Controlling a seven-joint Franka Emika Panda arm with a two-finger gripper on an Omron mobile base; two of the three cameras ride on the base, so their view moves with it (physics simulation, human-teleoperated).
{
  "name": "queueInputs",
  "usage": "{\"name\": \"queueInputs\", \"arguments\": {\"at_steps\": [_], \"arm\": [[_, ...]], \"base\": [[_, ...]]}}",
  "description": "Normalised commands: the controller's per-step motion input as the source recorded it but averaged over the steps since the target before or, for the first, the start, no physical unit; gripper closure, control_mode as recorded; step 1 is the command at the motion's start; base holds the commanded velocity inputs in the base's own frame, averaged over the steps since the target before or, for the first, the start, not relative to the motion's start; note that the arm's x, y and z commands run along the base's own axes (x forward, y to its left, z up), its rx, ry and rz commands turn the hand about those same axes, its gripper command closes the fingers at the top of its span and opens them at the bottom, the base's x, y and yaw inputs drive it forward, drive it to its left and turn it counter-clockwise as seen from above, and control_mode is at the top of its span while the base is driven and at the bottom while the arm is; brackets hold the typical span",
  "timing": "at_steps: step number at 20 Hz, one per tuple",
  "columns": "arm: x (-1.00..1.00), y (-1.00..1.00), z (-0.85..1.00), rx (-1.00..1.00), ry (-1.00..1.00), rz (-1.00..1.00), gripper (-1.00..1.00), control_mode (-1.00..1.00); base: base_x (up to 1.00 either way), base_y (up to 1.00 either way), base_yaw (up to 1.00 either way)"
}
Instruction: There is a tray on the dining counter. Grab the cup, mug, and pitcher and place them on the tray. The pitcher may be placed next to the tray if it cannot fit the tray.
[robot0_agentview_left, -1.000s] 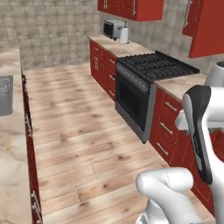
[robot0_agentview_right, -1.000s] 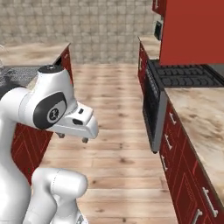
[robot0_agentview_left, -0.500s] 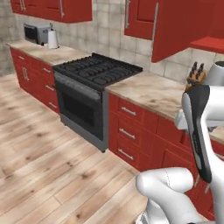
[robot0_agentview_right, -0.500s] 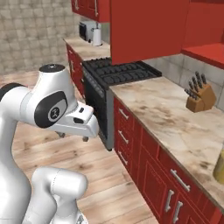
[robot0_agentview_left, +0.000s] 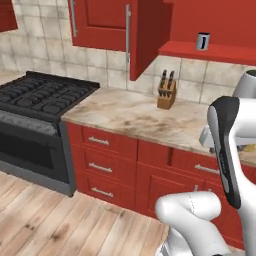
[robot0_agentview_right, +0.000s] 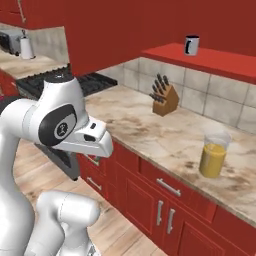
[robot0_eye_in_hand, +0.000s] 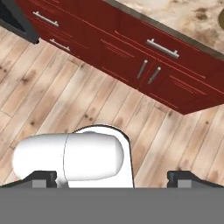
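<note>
The glass pitcher (robot0_agentview_right: 214, 155) with orange-yellow liquid stands on the wall counter (robot0_agentview_right: 150, 130), right of the knife block. The grey mug (robot0_agentview_right: 191, 45) with its dark handle sits on a red wall shelf above the counter, and it appears again as the mug (robot0_agentview_left: 202, 41) in the left base view. My gripper (robot0_eye_in_hand: 113, 177) is open and empty, its two tips far apart, held over the wooden floor in front of the red cabinets. The green cup, the blue tray and the dining counter are out of view.
A knife block (robot0_agentview_left: 166, 90) stands against the tiled wall. A black stove (robot0_agentview_left: 40, 100) is at the counter's left end. Red upper cabinets (robot0_agentview_left: 107, 25) hang above. Red drawers and doors (robot0_eye_in_hand: 148, 57) face the wooden floor (robot0_agentview_left: 45, 225).
The whole picture has swung from the kitchen aisle to the wall counter, so the camera moved with the base. The knife block, mug and pitcher came into view.
</note>
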Motion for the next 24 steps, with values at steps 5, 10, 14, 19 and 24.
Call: {"name": "queueInputs", "arguments": {"at_steps": [5,10,14,19,24], "arm": [[0.0,0.0,0.0,0.0,0.0,0.0,-1.0,1.0],[0.0,0.0,0.0,0.0,0.0,0.0,-1.0,1.0],[0.0,0.0,0.0,0.0,0.0,0.0,-1.0,1.0],[0.0,0.0,0.0,0.0,0.0,0.0,-1.0,1.0],[0.0,0.0,0.0,0.0,0.0,0.0,-1.0,1.0]], "base": [[0.48,0.17,-0.6],[0.5,0.47,-0.53],[0.54,0.89,-0.41],[0.62,0.45,-0.18],[0.53,-0.28,-0.04]]}}
